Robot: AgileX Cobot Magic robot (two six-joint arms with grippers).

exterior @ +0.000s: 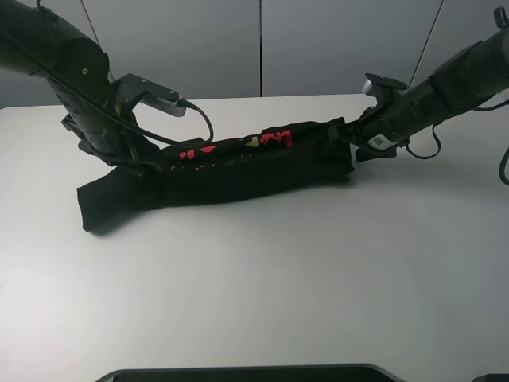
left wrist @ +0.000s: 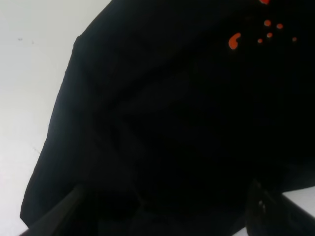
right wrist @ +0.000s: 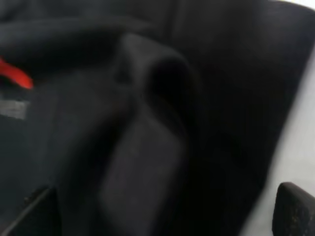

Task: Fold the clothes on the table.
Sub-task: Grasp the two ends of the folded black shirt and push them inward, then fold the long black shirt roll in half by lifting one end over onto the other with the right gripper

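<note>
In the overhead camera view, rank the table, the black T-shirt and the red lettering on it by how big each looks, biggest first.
1. The table: fills most of the view.
2. The black T-shirt: a long folded band across the table's middle.
3. The red lettering: only small patches show along the shirt's upper edge.
No close calls here.

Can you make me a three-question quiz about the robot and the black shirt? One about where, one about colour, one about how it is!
1. Where is the black cotton T-shirt?
A. on the white flat table
B. on the floor
C. hanging on a hook

2. What colour is most of the print on it?
A. green
B. red
C. purple

3. How is the shirt lying?
A. spread flat
B. bunched into a long strip
C. folded in a neat square

Answers: A, it rests on the tabletop; B, red marks show along the top; B, it stretches long and narrow between both arms.
</note>
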